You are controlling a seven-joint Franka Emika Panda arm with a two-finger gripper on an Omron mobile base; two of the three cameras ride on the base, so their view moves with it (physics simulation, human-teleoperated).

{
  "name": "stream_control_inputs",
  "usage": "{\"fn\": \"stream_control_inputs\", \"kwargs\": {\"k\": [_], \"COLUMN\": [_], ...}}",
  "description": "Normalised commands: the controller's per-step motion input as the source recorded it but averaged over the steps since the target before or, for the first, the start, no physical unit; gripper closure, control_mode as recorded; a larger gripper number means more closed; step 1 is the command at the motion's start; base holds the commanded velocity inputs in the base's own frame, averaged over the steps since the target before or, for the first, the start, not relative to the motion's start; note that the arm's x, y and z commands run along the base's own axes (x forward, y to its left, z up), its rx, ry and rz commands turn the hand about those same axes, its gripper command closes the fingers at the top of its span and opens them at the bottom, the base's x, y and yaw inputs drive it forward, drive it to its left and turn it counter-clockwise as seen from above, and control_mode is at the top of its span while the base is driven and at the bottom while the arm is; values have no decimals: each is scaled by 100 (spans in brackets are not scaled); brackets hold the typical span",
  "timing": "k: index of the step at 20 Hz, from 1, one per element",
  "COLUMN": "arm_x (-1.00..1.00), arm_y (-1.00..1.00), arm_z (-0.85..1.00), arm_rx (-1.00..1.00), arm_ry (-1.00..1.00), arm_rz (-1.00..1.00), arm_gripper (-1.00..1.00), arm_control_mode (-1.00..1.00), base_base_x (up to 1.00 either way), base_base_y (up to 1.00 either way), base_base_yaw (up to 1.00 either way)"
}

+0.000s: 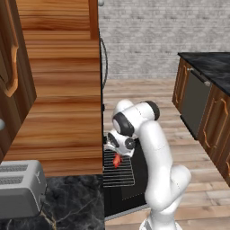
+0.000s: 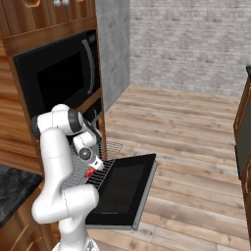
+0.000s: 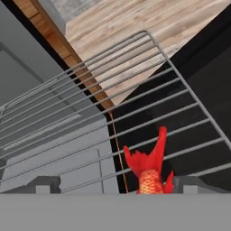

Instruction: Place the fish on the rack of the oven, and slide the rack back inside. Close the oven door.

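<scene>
1. At the far left of the left base view a grey toaster [image 1: 20,188] stands on a dark marbled counter [image 1: 67,204], below wood cabinetry [image 1: 60,90].
2. Right of that, the rack [image 1: 119,173] is pulled out over the lowered oven door [image 1: 130,191], and the red-orange fish [image 1: 117,160] lies on its wires, just under the gripper [image 1: 113,150].
3. In the right base view the black microwave [image 2: 59,73] sits high on the left, above the oven [image 2: 95,110]; the fish [image 2: 89,172] rests on the rack [image 2: 105,164] near the arm's wrist, and the oven door [image 2: 122,188] lies flat and open to the right.
4. In the hand view the fish [image 3: 151,169] lies on the rack [image 3: 113,113] with its tail fanned upward, between the two grey finger tips [image 3: 43,184], which stand wide apart and clear of it: the claw is open, holding nothing.
</scene>
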Motion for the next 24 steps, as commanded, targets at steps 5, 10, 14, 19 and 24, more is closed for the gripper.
{"fn": "stream_control_inputs", "kwargs": {"k": [5,10,14,19,24], "arm_x": [-18,-44,-31,-24,2], "arm_y": [-21,-72,-93,-77,-11], "arm_z": [15,9,31,16,5], "arm_rx": [-4,-1,0,5,1], "arm_ry": [0,0,-4,-1,3], "arm_rz": [0,0,3,8,20], "arm_gripper": [-100,-100,-100,-100,-100], "arm_control_mode": [-100,-100,-100,-100,-100], "base_base_x": [0,0,0,0,0], "base_base_y": [0,0,0,0,0], "base_base_yaw": [0,0,0,0,0]}}
